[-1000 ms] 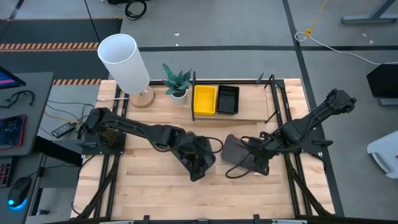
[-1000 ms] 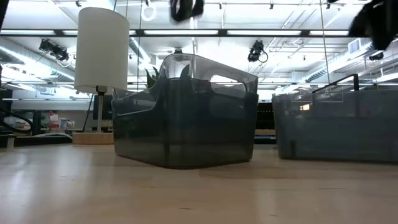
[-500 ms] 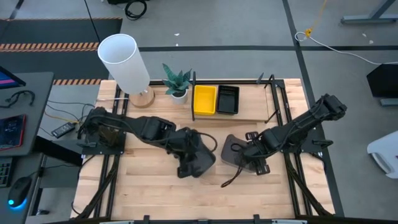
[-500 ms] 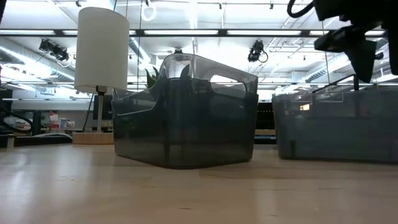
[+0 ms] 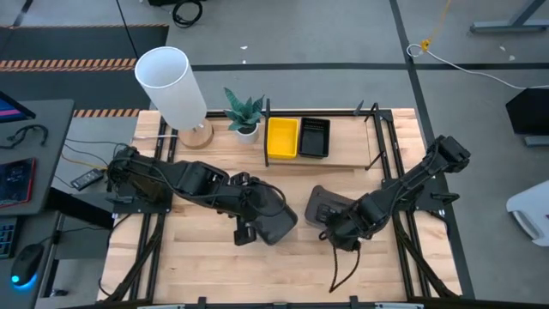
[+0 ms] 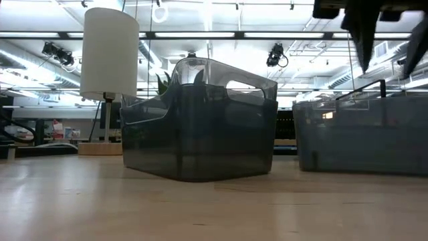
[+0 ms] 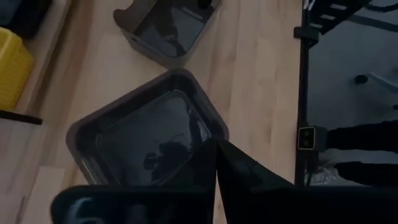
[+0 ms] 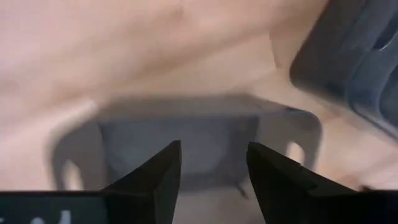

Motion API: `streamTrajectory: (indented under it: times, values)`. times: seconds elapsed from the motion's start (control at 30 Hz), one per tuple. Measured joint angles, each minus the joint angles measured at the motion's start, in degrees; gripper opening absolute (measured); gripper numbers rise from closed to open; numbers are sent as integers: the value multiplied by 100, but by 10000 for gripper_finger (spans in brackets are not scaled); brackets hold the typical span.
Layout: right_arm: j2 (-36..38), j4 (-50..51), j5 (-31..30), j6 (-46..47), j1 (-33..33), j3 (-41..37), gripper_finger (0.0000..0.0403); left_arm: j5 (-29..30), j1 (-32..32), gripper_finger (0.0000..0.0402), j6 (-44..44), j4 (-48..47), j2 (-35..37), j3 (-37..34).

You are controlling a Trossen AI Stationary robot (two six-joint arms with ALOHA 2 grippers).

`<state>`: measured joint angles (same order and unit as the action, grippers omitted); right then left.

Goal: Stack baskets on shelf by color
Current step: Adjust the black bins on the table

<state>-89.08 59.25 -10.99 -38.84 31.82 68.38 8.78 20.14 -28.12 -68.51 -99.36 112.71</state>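
Observation:
Two smoky grey baskets stand side by side on the table: the left one [image 5: 279,215] [image 6: 200,120] [image 7: 149,137] and the right one [image 5: 319,204] [image 6: 361,134] [image 8: 186,137]. My left gripper [image 5: 246,230] [image 7: 216,180] hangs shut and empty above the left basket's near left corner. My right gripper [image 5: 341,232] [image 6: 390,33] [image 8: 214,174] points down, open, over the right basket, touching nothing. A yellow basket [image 5: 282,138] and a black basket [image 5: 314,137] sit next to each other on the shelf [image 5: 352,150] at the far side.
A white cylinder lamp [image 5: 171,86] and a small potted plant [image 5: 244,112] stand at the table's far left. Black frame rods [image 5: 376,137] rise at the shelf's right end. Bare wood lies along the table's near edge [image 5: 274,279].
My left gripper, still shut, has risen out of the low view and drawn back toward the table's left edge. My right gripper has come toward the near edge and down over the right grey basket, rolling about a quarter turn, fingers wide. Both grey baskets have stayed put.

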Motion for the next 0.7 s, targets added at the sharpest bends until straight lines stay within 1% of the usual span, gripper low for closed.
streamTrajectory:
  times: [0.1,0.13,0.2,0.3,0.37,0.43,0.53,0.6,0.7]
  values:
    - [-100,66,-666,-634,8,0,176,58,-6,14,-17,-35,35,-2]
    - [-103,65,-788,-828,5,0,172,89,-21,12,-19,-26,42,-2]
    - [-73,29,-883,-1210,-1,0,165,149,-39,9,-22,-30,57,-3]
    - [14,-2,-870,-1746,16,0,159,186,-77,10,-131,-33,68,-4]
    - [48,-36,-831,-1876,56,4,158,197,-87,14,-203,-33,68,-4]
    - [51,-70,-669,-1883,76,4,158,196,-110,18,-275,-28,68,-4]
    - [50,-106,-198,-1978,125,4,157,216,-136,17,-314,-2,68,-4]
    - [29,-216,168,-1867,126,4,157,219,-154,13,-317,28,68,-5]
    - [18,-238,228,-1481,120,4,157,221,-170,9,-352,123,68,-7]
